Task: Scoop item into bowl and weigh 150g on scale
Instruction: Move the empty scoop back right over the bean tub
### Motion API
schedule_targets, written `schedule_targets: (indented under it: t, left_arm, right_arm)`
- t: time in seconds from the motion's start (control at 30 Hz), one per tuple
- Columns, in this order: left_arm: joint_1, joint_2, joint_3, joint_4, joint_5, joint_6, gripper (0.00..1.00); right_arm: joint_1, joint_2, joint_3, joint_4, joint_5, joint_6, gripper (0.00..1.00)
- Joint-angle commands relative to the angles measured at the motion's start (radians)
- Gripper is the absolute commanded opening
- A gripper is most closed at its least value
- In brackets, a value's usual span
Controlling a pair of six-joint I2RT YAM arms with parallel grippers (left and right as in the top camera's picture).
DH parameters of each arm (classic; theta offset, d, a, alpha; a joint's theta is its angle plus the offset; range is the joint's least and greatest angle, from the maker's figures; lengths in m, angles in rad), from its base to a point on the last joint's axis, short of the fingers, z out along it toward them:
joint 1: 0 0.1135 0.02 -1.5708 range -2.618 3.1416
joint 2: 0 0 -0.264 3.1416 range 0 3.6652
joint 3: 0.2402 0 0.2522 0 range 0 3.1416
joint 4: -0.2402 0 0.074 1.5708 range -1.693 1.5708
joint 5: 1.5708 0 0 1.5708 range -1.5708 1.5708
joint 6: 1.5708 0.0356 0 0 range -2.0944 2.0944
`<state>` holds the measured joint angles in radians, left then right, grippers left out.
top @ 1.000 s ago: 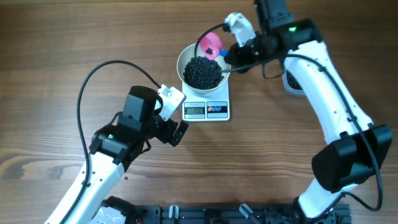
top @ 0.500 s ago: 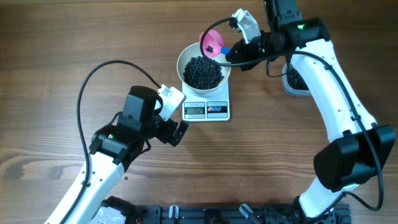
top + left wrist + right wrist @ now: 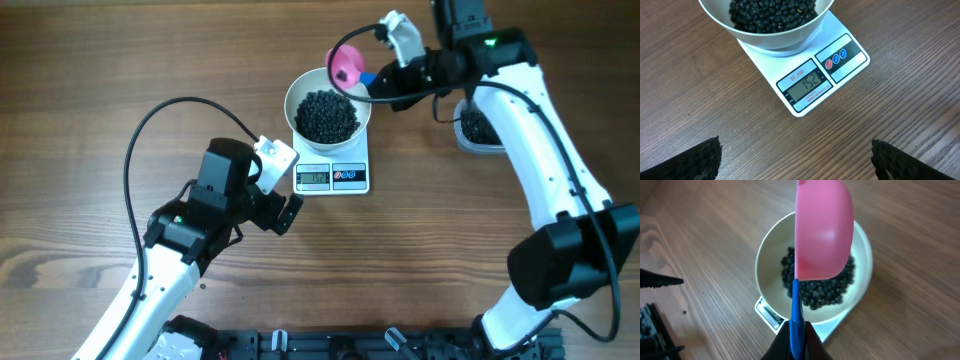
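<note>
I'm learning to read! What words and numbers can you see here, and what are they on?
"SF-400": printed on the scale, just above its display.
"152": the digits on the display; the last one is not quite clear.
Tiny print under the display: too small to read.
Signs on the round buttons: too small to read.

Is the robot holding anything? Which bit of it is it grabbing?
Yes. The right gripper is pinching the pink scoop by its blue handle. The left gripper is open and holds nothing.
</note>
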<state>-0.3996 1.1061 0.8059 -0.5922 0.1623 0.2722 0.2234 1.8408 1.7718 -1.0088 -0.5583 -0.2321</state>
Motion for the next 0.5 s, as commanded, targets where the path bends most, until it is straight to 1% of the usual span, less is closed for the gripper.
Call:
schedule_targets:
  t: [0.0,0.17,0.27,0.37,0.47]
  left_arm:
    - [0.004,0.003,-0.004,0.000,0.005,0.009,1.00]
    - [0.005,0.003,-0.004,0.000,0.005,0.009,1.00]
    - [0.004,0.003,-0.004,0.000,0.005,0.009,1.00]
    - [0.004,0.003,-0.004,0.000,0.005,0.009,1.00]
    - [0.004,0.003,-0.004,0.000,0.005,0.009,1.00]
  right_arm:
    - [-0.081,-0.096,0.028,-0.016,-0.027,0.026,0.04]
    - [-0.203,-0.163,0.028,-0.082,-0.026,0.026,0.04]
    - [-0.316,-0.197,0.028,-0.161,-0.007,0.026,0.04]
    - [-0.389,-0.203,0.028,-0.231,0.071,0.026,0.04]
    - [-0.422,-0.202,0.019,-0.288,0.229,0.027,0.04]
